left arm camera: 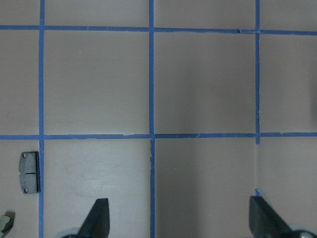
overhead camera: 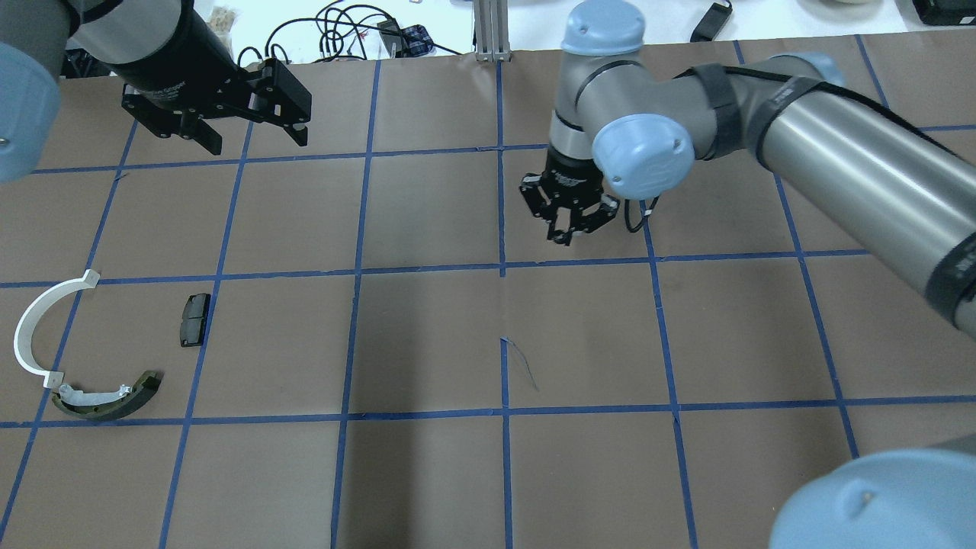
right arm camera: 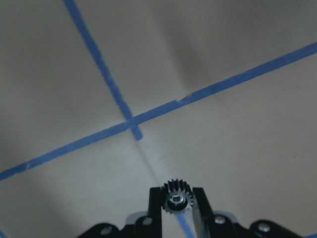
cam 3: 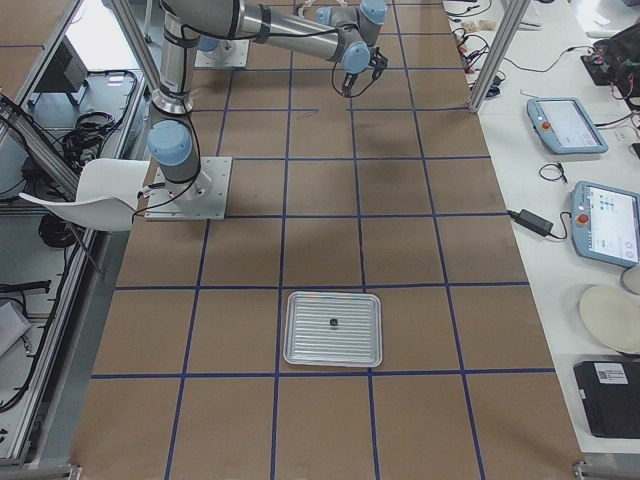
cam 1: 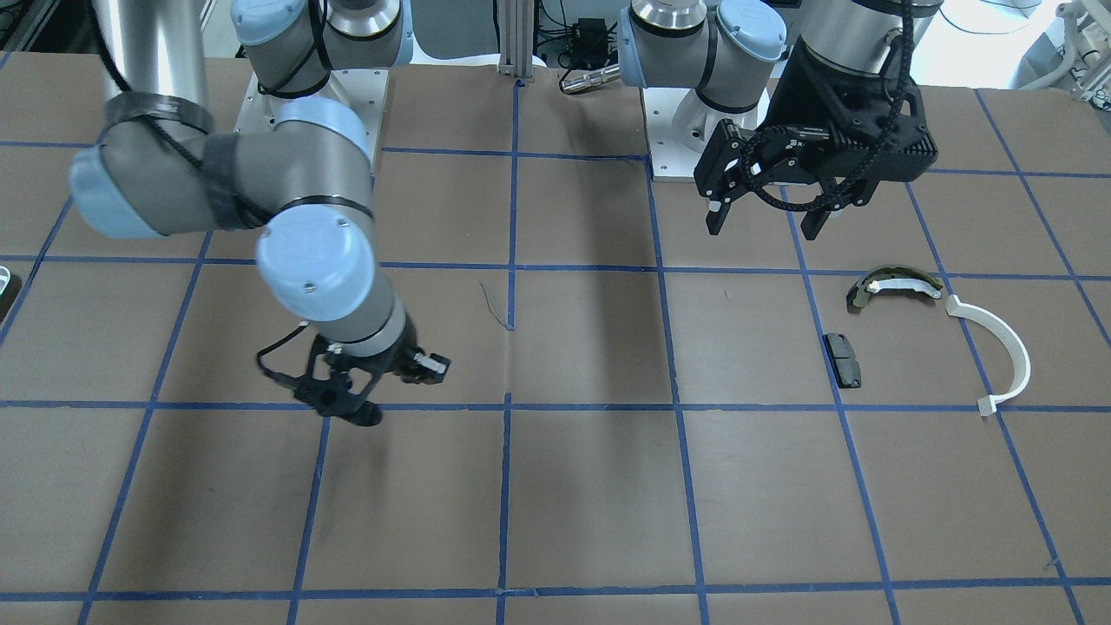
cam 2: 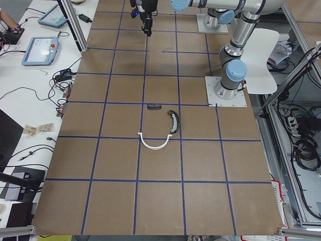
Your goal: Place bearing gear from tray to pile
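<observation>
Bearing gear [right arm camera: 175,196] pinched in my right gripper [overhead camera: 568,229] over the blue-taped table [overhead camera: 427,343], my left gripper [overhead camera: 253,139] spread wide near the pile, black pad [overhead camera: 194,319], olive shoe [overhead camera: 107,396], white arc [overhead camera: 38,335]

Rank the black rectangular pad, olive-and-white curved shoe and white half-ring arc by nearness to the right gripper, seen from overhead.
From the right gripper:
1. Black rectangular pad, rightmost.
2. Olive-and-white curved shoe, lower left.
3. White half-ring arc, far left.

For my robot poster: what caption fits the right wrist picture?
Right claw pinching a small black gear over the blue-taped table.
</observation>
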Controlling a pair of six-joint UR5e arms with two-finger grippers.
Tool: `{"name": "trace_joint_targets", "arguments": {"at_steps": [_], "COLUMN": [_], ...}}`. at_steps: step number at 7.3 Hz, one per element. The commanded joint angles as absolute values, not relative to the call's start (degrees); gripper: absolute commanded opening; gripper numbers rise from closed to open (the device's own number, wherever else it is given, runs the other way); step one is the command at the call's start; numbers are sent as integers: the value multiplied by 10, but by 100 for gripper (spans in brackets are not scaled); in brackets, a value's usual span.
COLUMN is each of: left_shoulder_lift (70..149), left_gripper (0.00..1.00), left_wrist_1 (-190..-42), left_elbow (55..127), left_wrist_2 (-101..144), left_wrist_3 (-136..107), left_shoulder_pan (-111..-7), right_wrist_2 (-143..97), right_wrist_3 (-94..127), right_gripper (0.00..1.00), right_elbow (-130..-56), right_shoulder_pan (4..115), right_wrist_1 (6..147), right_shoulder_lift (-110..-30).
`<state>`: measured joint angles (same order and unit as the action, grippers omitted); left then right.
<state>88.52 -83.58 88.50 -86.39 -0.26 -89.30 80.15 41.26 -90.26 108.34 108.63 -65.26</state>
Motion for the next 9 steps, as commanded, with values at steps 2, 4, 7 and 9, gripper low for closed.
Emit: {"name": "trace_joint_targets", "arguments": {"at_steps": [2,4,7,9], "left_shoulder_lift": [885,885,885,884], "left_gripper": [100,100,100,100], "left_wrist_1": [-836,-836,-836,-836], "left_elbow": [885,886,887,889], "left_wrist_2": [-864,-864,-864,-864], "left_wrist_3": [-3,-3,-3,-3], "left_shoulder_pan": [-893,-893,-893,-892], "right_wrist_2": [784,785,793,806], "right_wrist_3": [496,498,493,488], "right_gripper": [0,11,93,100], "right_elbow": [-903,-904,-904,-904], "right_shoulder_pan": [1149,1161,1161,1133], "right_wrist_1": [1171,1186,1187,1182], "right_shoulder_lift": [-592,-577,-585,-604]}}
